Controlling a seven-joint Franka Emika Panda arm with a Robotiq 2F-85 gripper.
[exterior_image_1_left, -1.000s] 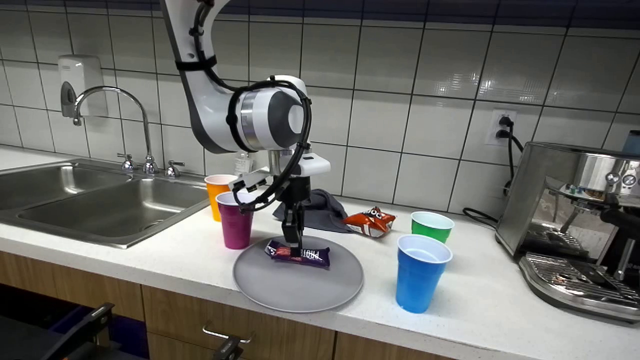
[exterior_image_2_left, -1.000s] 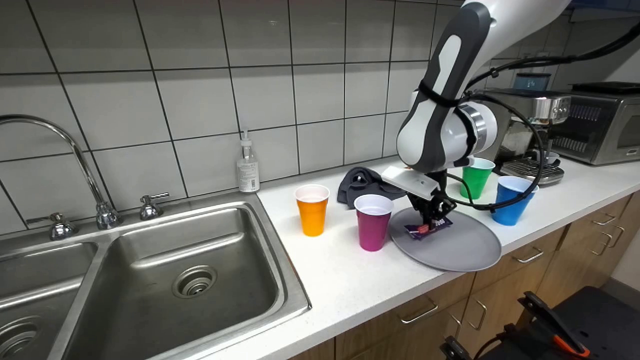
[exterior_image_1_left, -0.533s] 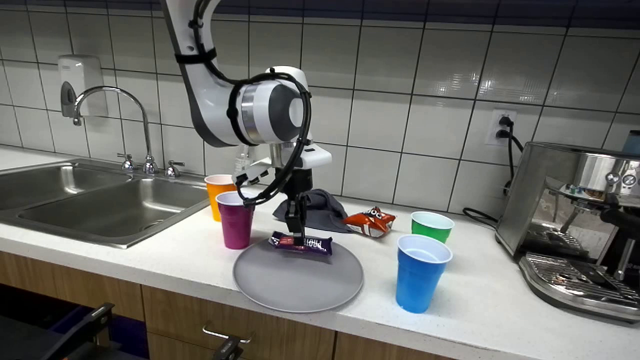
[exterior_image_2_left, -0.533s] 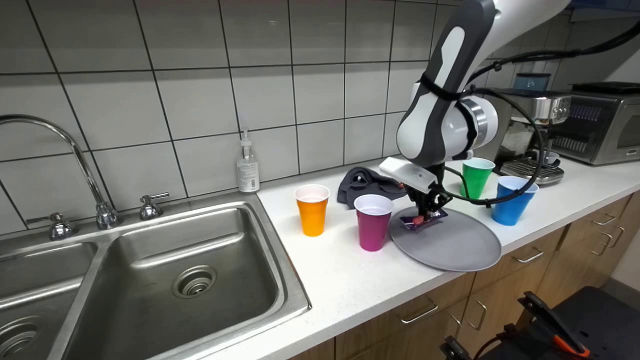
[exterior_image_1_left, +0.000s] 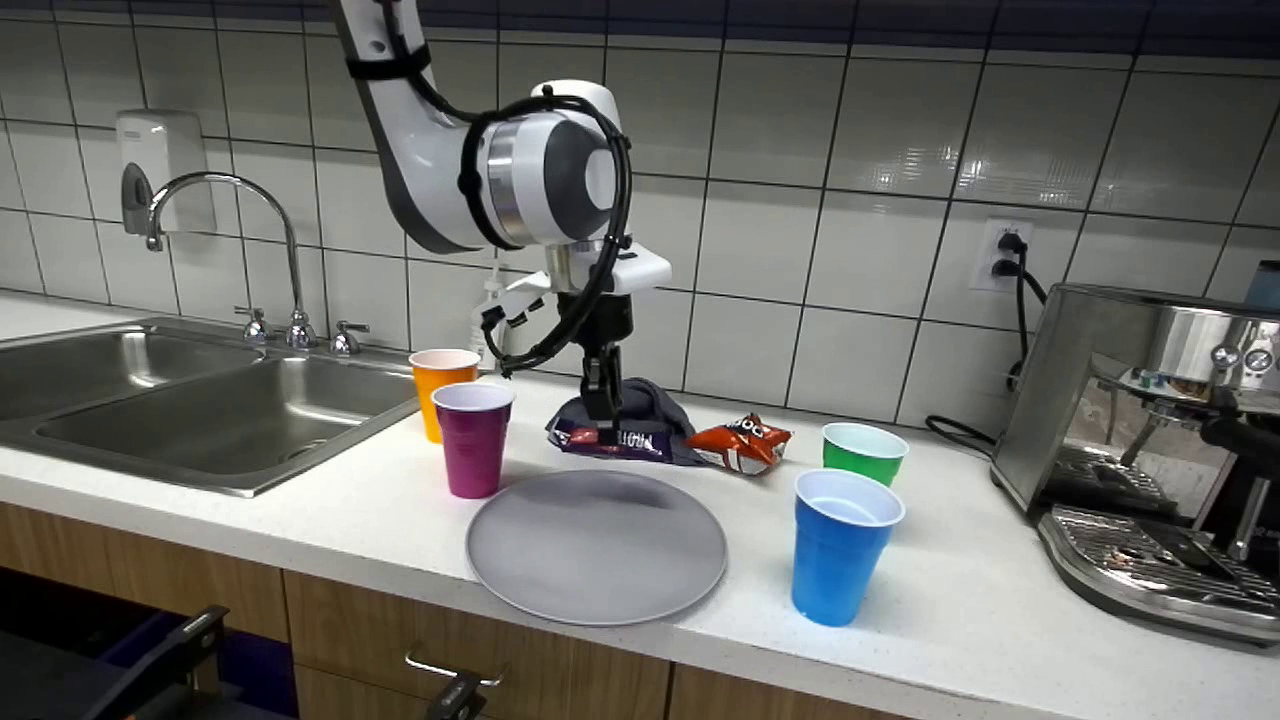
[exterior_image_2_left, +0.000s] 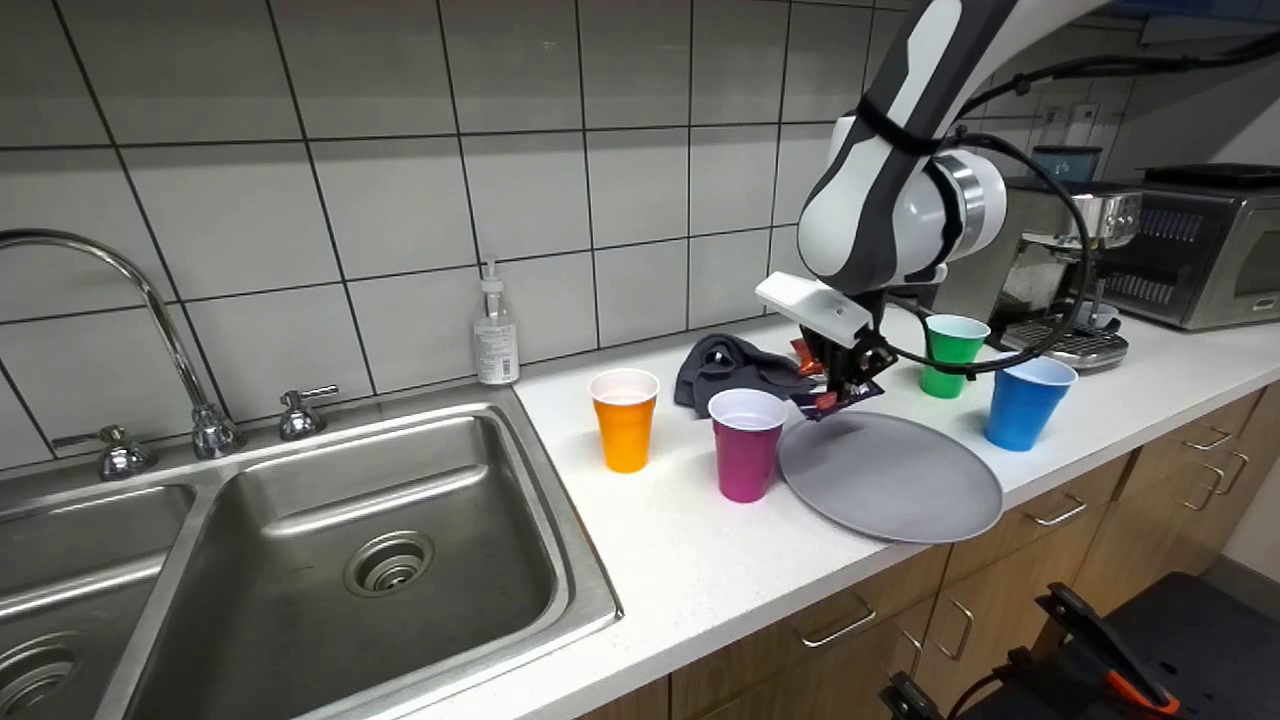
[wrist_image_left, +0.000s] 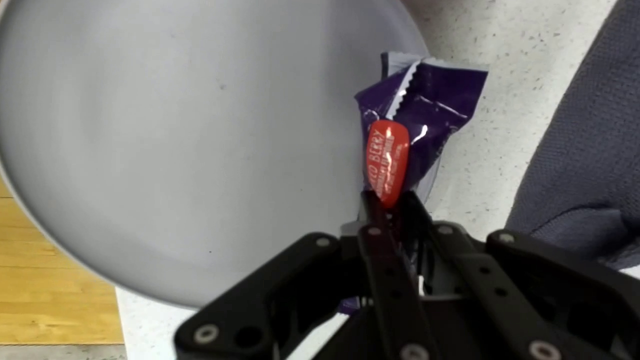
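One purple bar (wrist_image_left: 440, 102) pinched in gripper (wrist_image_left: 392, 201), air beneath; cloth (wrist_image_left: 595, 150) near; plate (wrist_image_left: 200, 125) reaches front edge of counter (exterior_image_1_left: 950, 600).

The arm (exterior_image_1_left: 435, 165) was glossy white with dark grey panels (exterior_image_1_left: 565, 168), a silver band (exterior_image_1_left: 503, 180) and a flat white plate (exterior_image_2_left: 815, 308). Black straps (exterior_image_1_left: 380, 68) held a looping black cable (exterior_image_1_left: 622, 190); the black hand (wrist_image_left: 391, 197) had angular linkages (wrist_image_left: 250, 300) dotted with pale screws (wrist_image_left: 206, 333).
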